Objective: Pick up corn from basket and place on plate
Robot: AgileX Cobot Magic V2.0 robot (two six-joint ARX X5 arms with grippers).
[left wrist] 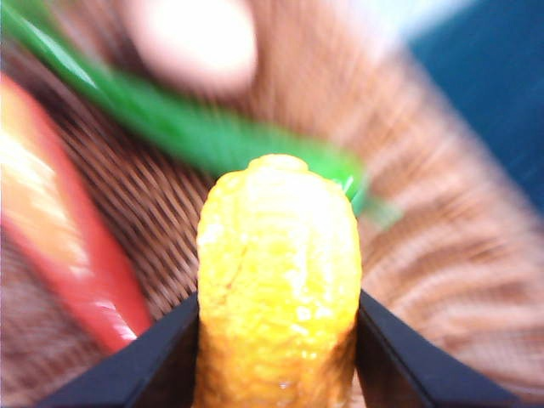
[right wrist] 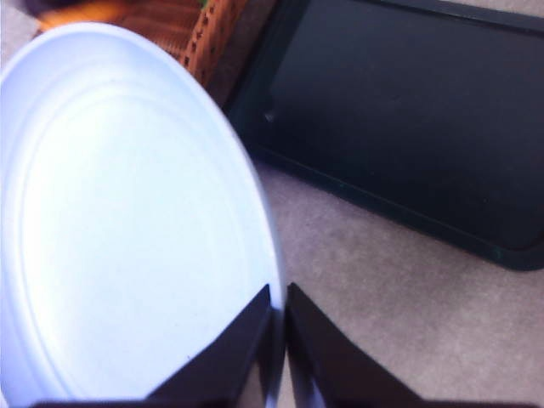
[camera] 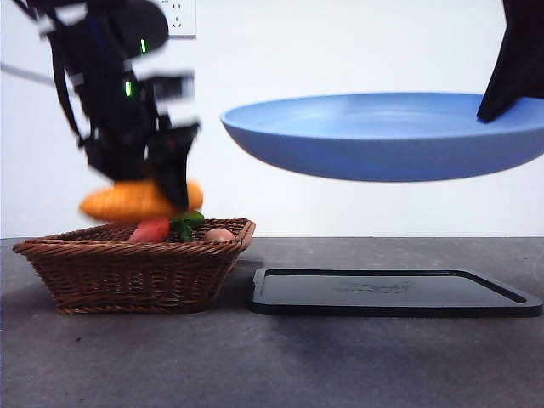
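Corn (camera: 127, 202): lifted just clear of the basket (camera: 127, 272), lying level, so it can travel sideways without snagging the braided rim.
Left gripper (left wrist: 276, 340): jaws closed tight on the cob's flanks, one each side.
Right gripper (right wrist: 279, 340): pinched shut on the rim of the plate (camera: 382, 140), holding it in the air above the black tray (camera: 391, 293) (probably as a raised landing spot for the cob).
Basket: toward the tabletop's left side; a carrot (camera: 151, 229) and a tan ball (camera: 219, 234) lie inside.
Surface: matte grey tabletop (camera: 272, 365).
Room: plain white wall with a socket (camera: 178, 17).
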